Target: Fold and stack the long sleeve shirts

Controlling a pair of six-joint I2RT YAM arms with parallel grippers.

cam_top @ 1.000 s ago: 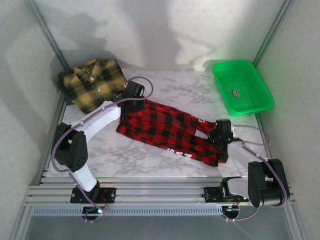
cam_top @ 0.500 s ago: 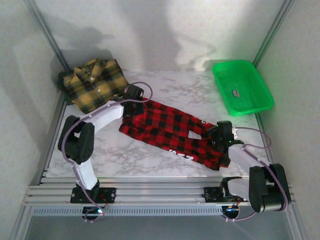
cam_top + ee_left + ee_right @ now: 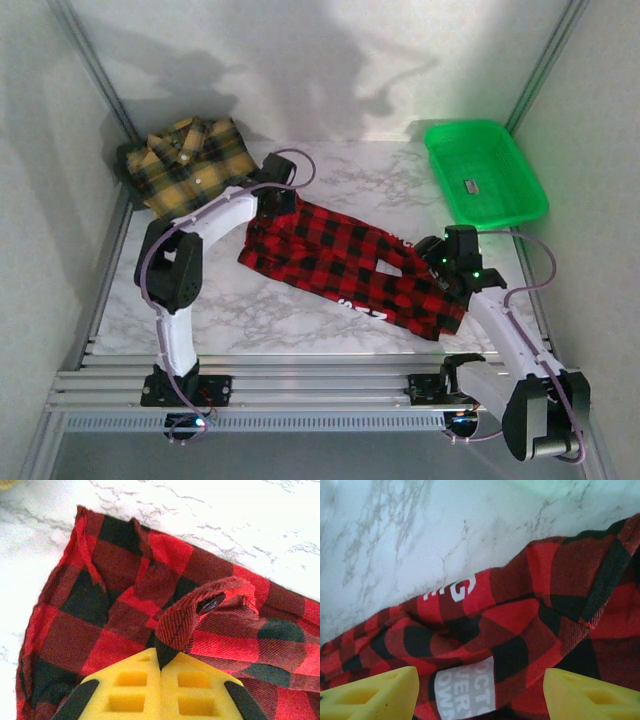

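1. The red-and-black check flannel long sleeve shirt (image 3: 345,262) lies spread on the white marble-patterned table (image 3: 380,175). Its long axis runs diagonally from far-left to near-right. The yellow-and-black check flannel shirt (image 3: 190,165) sits bunched in the far-left corner, just beyond that end.
2. The left gripper (image 3: 160,656) is at the red shirt's far-left end. Its fingers are together, clamped on a raised fold of cloth just below a dark button (image 3: 210,603).
3. The right gripper (image 3: 480,675) is over the near-right end with its fingers apart. The cloth and its white lettering patch (image 3: 465,687) lie between them, and nothing is held. It is the nearer arm for this end, so I judge the next grasp goes straight down.
4. The overhead view gives the diagonal lie and each arm's end, but not how the fingers stand. The wrist views supply the pinch and the gap. Whether the right fingers touch the cloth I cannot tell.
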